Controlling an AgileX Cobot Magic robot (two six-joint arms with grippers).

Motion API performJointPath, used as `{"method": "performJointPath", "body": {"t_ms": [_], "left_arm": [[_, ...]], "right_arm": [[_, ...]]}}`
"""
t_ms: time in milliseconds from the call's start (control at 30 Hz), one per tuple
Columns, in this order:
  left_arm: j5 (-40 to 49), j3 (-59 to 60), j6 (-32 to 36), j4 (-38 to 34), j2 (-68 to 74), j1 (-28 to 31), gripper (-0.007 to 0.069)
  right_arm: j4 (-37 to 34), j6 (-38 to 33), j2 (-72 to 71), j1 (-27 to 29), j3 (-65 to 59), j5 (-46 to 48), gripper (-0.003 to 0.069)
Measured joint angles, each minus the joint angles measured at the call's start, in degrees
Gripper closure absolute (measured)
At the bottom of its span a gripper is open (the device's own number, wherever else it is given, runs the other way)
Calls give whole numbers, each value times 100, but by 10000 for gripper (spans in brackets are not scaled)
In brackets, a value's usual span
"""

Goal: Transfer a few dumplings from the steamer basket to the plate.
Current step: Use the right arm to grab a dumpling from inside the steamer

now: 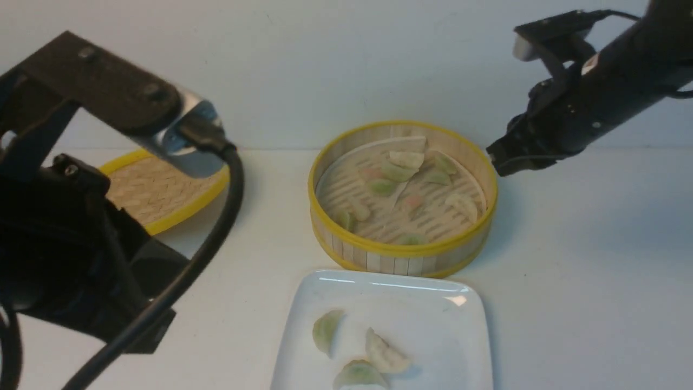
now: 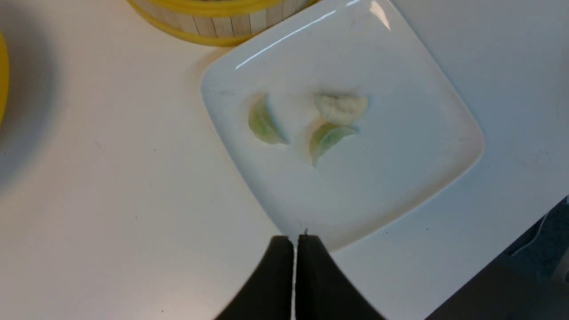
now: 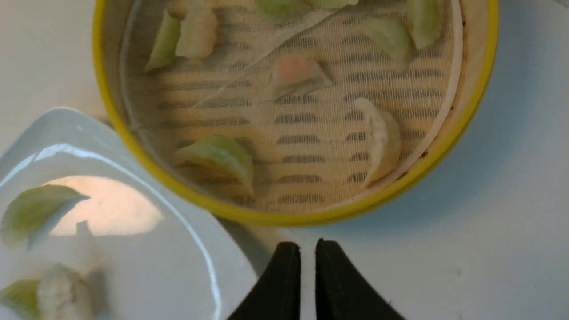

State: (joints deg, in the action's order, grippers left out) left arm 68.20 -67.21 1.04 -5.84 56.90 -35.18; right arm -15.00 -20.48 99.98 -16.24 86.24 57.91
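Plate (image 1: 433, 303): on desk (image 1: 584, 281) just in front of steamer basket (image 1: 403, 252), for a short transfer path. Holds 3 dumplings (image 1: 385, 352); several more in basket. L gripper (image 2: 295, 242): fully closed, empty, by plate's edge, clear of basket. R gripper (image 3: 302, 249): narrow gap, empty, just outside basket rim, prob. staged for next pick. Lid (image 1: 162, 189): set aside to the left for open access.

Bright, soft focus; glare streaks on plate (image 1: 444, 336); soft shadows.
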Motion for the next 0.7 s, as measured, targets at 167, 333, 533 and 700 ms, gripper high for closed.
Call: {"method": "performJointPath", "body": {"t_ms": [167, 333, 533, 700], "left_arm": [[0, 175, -1, 6, -250, 0, 631], [-19, 328, -43, 11, -263, 0, 631], [37, 362, -104, 23, -263, 0, 631], [68, 365, -152, 62, -263, 0, 631]], "right_arm": [[393, -18, 1033, -207, 777, -205, 455], [524, -18, 1886, -230, 1419, -280, 330], [724, 71, 2688, -230, 1881, -268, 273], [1041, 356, 2877, -230, 1901, -179, 284]]}}
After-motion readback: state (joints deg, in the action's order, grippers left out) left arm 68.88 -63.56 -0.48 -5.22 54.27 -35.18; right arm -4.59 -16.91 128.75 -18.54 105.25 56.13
